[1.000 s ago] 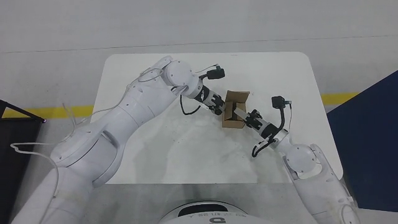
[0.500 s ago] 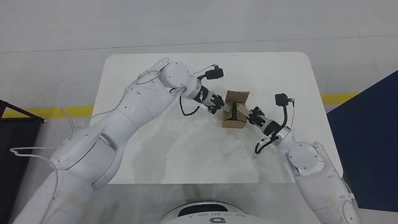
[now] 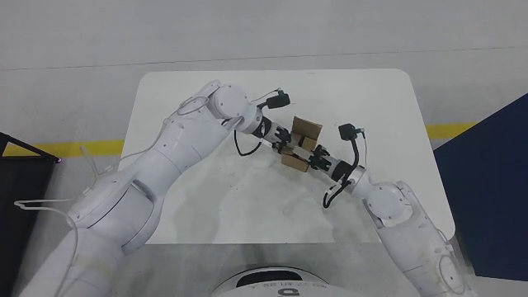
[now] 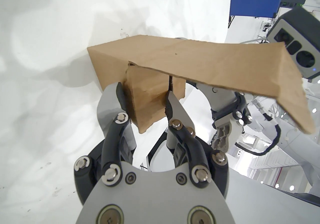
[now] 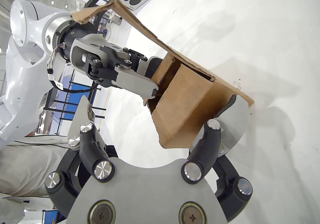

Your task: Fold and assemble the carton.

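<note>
A brown cardboard carton [image 3: 304, 128] stands half folded in the middle of the white table [image 3: 206, 99], its long flap [image 4: 200, 60] sticking up and out. My left gripper [image 4: 145, 102] is half open around one short wall of the carton [image 5: 185, 95], one finger inside and one outside. It comes in from the left in the top view [image 3: 283, 142]. My right gripper [image 5: 160, 102] is on the opposite side [image 3: 314, 162], open wide around a lower corner. One of its fingers [image 5: 233, 107] lies against the carton's outer wall, the other stands clear of it.
The table's front edge [image 3: 272, 242] lies near the robot and its right edge [image 3: 429, 148] beyond the right arm. A blue panel [image 3: 487, 198] stands to the right of the table. Bare tabletop surrounds the carton on all sides.
The carton has shifted left and tipped, with the left gripper half open around one wall. The right gripper has followed it left and closed in on its lower corner.
</note>
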